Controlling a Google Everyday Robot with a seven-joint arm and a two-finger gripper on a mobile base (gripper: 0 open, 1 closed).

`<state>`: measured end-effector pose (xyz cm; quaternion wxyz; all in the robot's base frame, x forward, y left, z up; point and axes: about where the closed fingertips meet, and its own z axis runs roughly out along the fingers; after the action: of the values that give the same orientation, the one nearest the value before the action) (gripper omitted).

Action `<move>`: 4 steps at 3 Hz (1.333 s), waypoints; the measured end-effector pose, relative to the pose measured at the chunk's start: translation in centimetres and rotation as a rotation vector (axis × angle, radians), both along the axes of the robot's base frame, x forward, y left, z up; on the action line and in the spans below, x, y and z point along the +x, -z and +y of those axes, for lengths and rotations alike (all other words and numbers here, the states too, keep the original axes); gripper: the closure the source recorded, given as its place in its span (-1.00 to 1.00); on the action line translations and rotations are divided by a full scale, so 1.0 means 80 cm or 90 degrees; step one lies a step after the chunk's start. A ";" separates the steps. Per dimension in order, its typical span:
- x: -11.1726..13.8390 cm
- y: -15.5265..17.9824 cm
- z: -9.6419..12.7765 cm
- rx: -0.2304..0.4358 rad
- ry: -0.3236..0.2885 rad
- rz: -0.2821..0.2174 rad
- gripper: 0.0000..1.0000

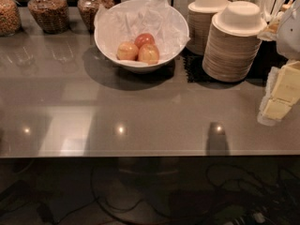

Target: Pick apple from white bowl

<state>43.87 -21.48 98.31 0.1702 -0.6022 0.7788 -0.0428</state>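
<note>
The white bowl (105, 36) stands at the back middle of the grey counter and is lined with crumpled white paper. Three apples lie in it. The apple (149, 54), orange-red over yellow, is at the front right. A paler yellow-peach apple (127, 51) lies to its left and a deeper red apple (144, 39) behind it. My gripper (280, 97), with pale yellow pads, is at the right edge of the view. It hangs over the counter, far to the right of the bowl and lower in the frame, touching nothing.
Two stacks of tan disposable bowls (233, 46) stand on a dark mat right of the white bowl, between it and my gripper. Glass jars of dry food (48, 11) line the back left. Cutlery stands at the back right. The counter's front edge (140, 154) crosses the frame.
</note>
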 end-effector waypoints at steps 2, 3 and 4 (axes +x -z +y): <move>0.021 -0.003 0.009 0.025 -0.001 -0.041 -1.00; 0.065 -0.009 0.040 0.072 -0.022 -0.105 -1.00; 0.115 -0.017 0.080 0.109 -0.059 -0.161 -1.00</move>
<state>53.07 -15.10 99.66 0.3193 -0.6107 0.7233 -0.0436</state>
